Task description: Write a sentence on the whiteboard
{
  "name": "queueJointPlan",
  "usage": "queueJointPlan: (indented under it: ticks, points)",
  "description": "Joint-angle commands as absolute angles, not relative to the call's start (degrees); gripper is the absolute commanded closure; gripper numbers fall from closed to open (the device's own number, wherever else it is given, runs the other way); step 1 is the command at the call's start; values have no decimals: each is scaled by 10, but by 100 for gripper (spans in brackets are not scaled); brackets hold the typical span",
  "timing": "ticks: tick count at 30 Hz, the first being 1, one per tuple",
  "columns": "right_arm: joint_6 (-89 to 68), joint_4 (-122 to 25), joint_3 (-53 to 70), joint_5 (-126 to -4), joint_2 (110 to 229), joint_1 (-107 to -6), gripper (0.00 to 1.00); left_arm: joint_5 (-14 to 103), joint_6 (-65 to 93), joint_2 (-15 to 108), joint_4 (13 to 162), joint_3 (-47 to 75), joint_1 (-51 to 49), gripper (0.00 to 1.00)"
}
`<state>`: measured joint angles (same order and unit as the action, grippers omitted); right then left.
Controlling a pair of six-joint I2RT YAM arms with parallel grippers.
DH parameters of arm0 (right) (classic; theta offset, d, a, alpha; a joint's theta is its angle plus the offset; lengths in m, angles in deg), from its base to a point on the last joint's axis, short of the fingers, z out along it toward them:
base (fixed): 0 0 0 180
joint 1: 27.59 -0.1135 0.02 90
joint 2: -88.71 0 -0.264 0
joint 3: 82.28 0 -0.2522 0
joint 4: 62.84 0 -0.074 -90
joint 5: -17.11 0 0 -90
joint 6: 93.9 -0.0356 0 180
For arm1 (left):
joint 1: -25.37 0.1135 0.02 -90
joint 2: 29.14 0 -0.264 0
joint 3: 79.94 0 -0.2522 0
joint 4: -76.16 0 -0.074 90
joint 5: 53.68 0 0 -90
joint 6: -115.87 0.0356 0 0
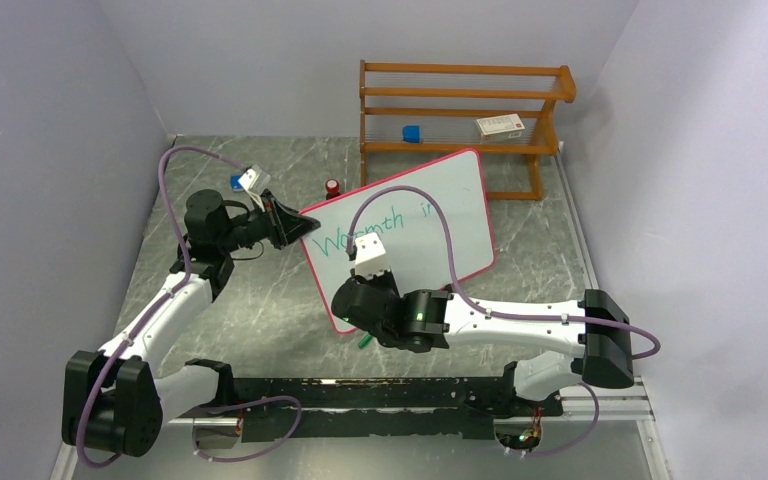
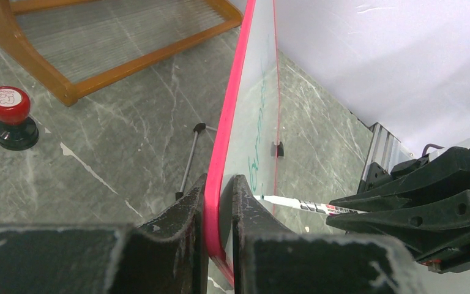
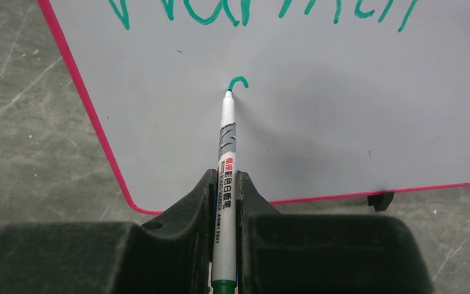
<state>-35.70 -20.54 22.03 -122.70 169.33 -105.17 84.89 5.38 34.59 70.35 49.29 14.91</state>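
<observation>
Tightly, right claw (image 3: 224,185) around marker (image 3: 226,131), left claw (image 2: 219,187) on whiteboard (image 2: 262,92) edge.

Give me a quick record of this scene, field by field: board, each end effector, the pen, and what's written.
whiteboard: standing up, pink-red frame
left end effector: shut on the whiteboard's edge
right end effector: shut on the marker
marker tip: on the board, at a small green curve
writing: "Warmth in", green
</observation>
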Motion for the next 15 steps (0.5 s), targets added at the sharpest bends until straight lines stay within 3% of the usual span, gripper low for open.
queueJointPlan:
  ticks: [1,15]
  points:
    - [-385,-186,224,-1211,1708,-1048,100,826,125,350,772,505,140,95]
    - [-420,-158,245,-1197,1708,-1055,100,825,125,349,773,505,140,95]
